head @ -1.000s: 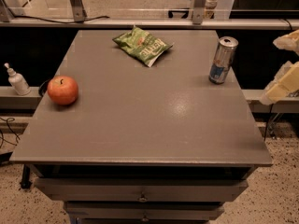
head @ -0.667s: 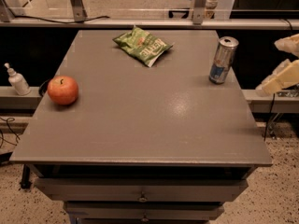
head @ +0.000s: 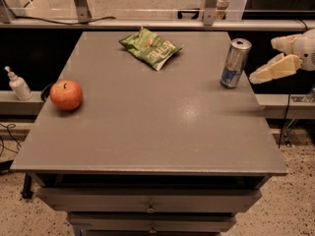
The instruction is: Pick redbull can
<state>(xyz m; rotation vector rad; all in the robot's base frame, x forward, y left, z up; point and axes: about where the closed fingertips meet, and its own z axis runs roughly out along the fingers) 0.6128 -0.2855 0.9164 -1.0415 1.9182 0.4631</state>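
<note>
Target for me is the redbull can [head: 235, 63], standing upright on its base near the right edge of the desk [head: 162, 132], in the far half. Its long axis runs vertical, the silver top facing up and the blue panels showing low on the body. I cannot tell which way the opening on the top faces.

My end effector [head: 261, 60] hangs off the right side of the desk, just beside the can and at about its height. Its two pale fingers [head: 278, 67] are spread apart with nothing between them, and they point left toward the can. The lower fingertip is near the can's side but not touching it.

A green chip bag [head: 150, 48] lies flat toward the far edge, left of the can and well apart from it. A red apple [head: 66, 95] sits near the left edge, across the desk from the can. Both lie on the can's left, the side away from the end effector.

Off the desk on the left, a small white pump bottle [head: 17, 85] stands on a lower ledge. Under the desktop I see drawer fronts [head: 147, 200] with small knobs.
</note>
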